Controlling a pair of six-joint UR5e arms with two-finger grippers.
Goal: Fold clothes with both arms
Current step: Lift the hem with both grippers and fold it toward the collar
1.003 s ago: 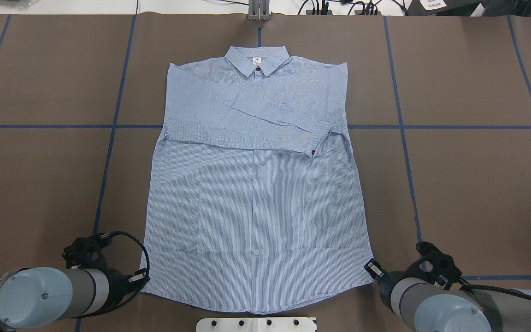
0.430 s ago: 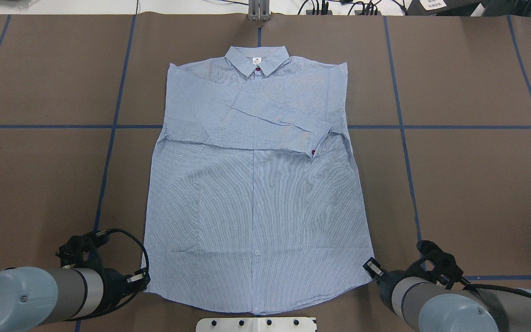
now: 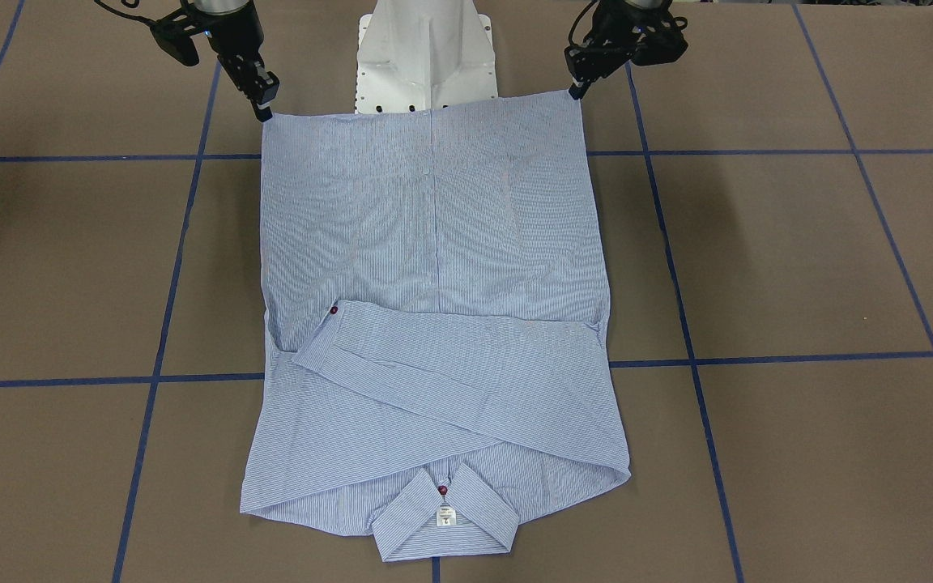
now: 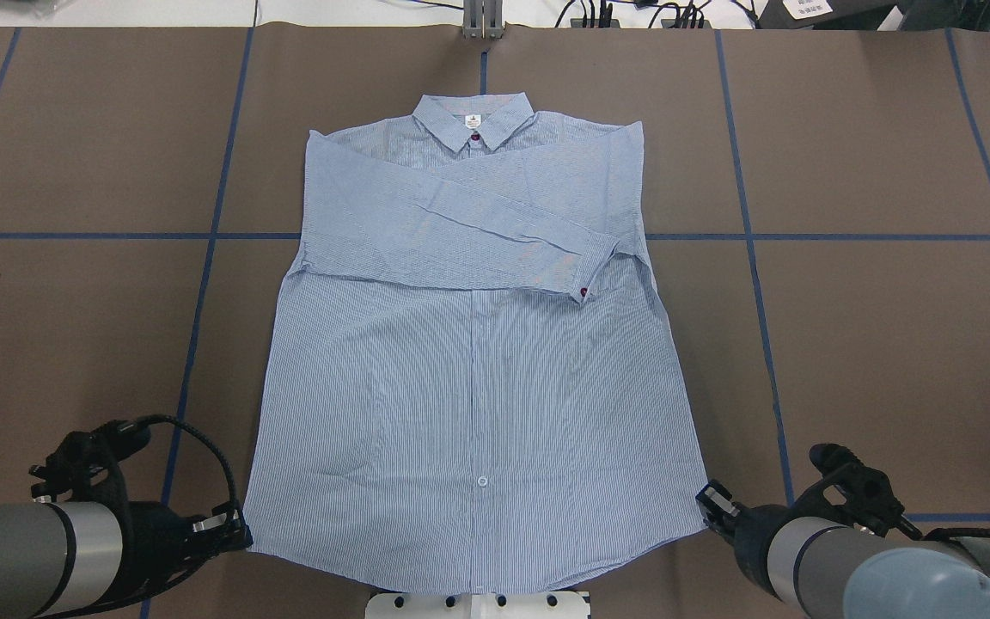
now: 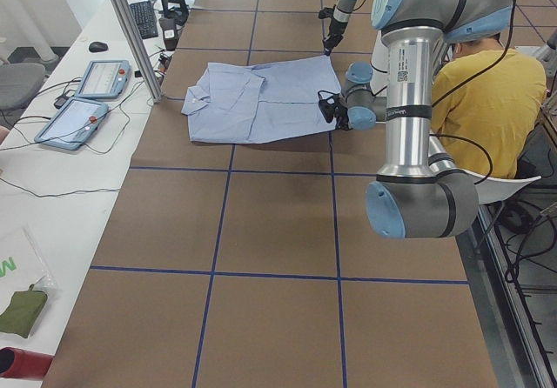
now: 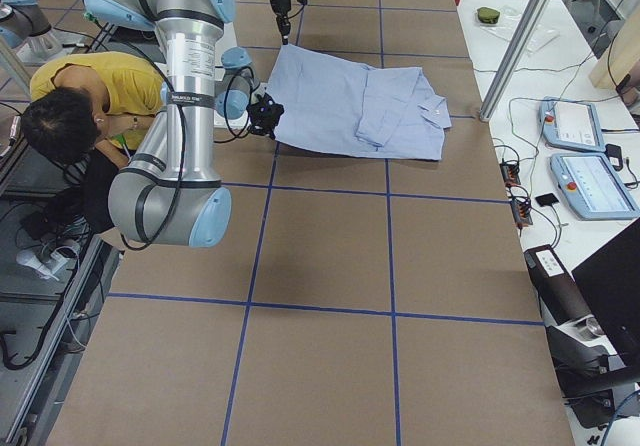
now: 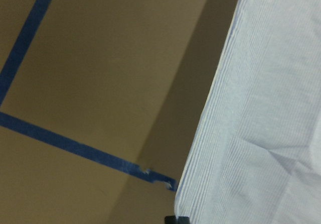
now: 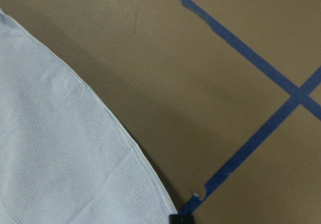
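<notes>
Overhead exterior view: we see the shirt [image 4: 473,370] lying on the bench [image 4: 890,344], its long axis running 12 to 6, collar [image 4: 473,120] at 12. The left fingers [image 4: 233,535] and right fingers [image 4: 712,505] each pinch a hem corner at 6.

One shirt [image 4: 469,387], two arms [image 4: 31,550] [image 4: 873,576], one person [image 5: 487,101]

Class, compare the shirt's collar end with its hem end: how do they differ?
The collar end lies flat, far from the robot; the hem end is held at its corners by the left gripper and right gripper. The collar end bears folded sleeves; the hem end is bare. Both are light blue striped.
</notes>
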